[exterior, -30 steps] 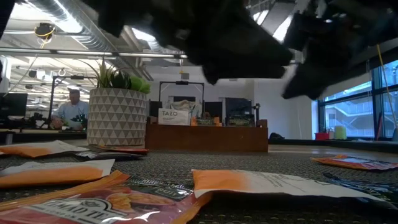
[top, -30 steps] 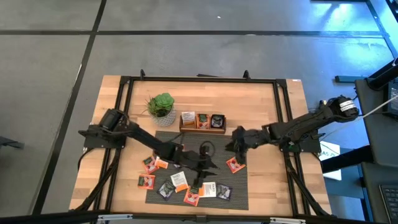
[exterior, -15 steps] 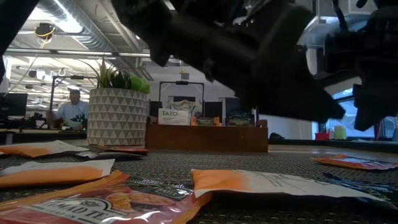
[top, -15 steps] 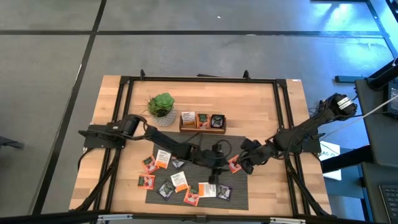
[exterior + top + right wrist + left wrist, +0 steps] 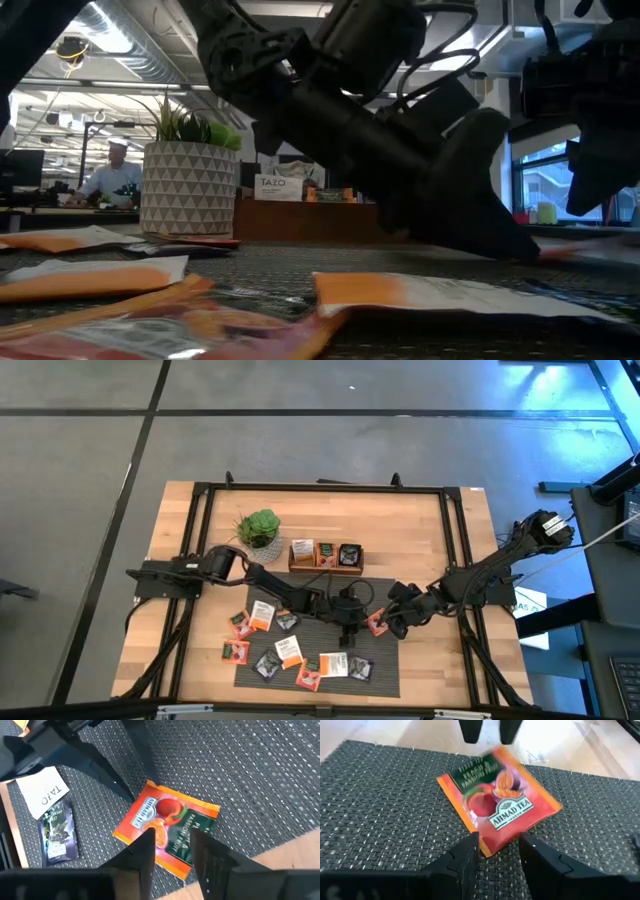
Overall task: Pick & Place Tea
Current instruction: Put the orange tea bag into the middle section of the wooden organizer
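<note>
An orange-red tea sachet (image 5: 376, 623) lies flat on the dark woven mat (image 5: 380, 670) near its right edge, printed side up (image 5: 497, 800) (image 5: 165, 827). My left gripper (image 5: 499, 851) reaches in from the table's left, open, its fingertips on either side of one corner of the sachet. My right gripper (image 5: 170, 851) comes from the table's right, open, low over the opposite edge. Several more orange, white and dark sachets (image 5: 290, 652) lie on the mat's left and near parts. My left gripper's open fingers (image 5: 470, 857) slant down from the table's left and flank the sachet's corner (image 5: 487, 849); I cannot tell whether they touch it. My right gripper's open fingers (image 5: 142, 852) stand over the sachet's opposite edge (image 5: 172, 862); I cannot tell whether they touch it.
A potted plant (image 5: 260, 530) and a brown wooden tray (image 5: 325, 568) with sachets in its compartments stand on the far side of the mat. Bare wood (image 5: 420, 530) lies to the tray's right. A person (image 5: 110, 172) sits far behind the table.
My left gripper has travelled toward the table's right and slightly toward its far edge, coming down to the mat at the orange-red sachet. My right gripper has dropped and moved toward the near edge, down to the same sachet, then stayed there.
</note>
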